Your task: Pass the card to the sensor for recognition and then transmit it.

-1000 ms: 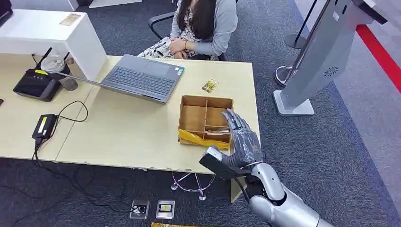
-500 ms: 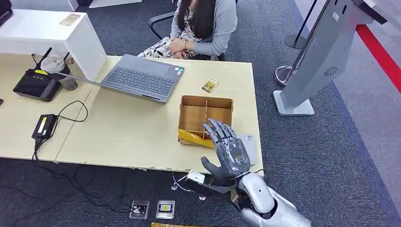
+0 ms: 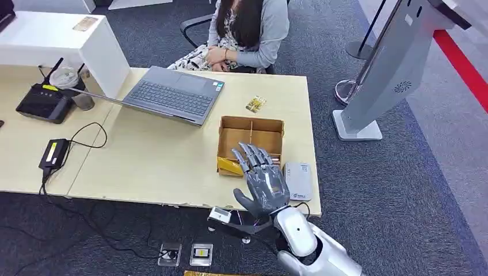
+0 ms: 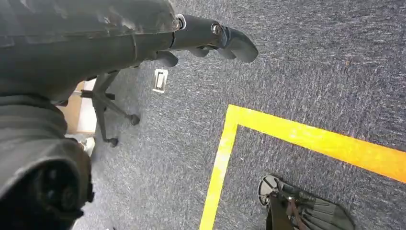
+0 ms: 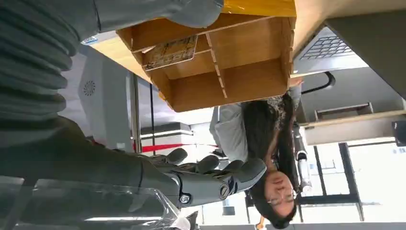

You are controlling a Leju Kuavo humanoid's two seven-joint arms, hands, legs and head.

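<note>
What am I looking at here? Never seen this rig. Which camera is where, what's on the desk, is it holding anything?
It is a humanoid robot with two silver arms, each ending in a many-fingered hand. The head view looks down from high on its body. The right hand is raised above the desk's near edge, fingers spread, holding nothing. On the desk lie a divided cardboard box, a small white card reader beside it, a laptop, a small yellowish packet, a black router and a power adapter. A person sits behind the desk.

The right wrist view, which comes turned, looks past that hand into the box, where a card lies in one compartment. The left wrist view looks down at carpet with yellow tape; the left hand hangs there with nothing visible in it.
</note>
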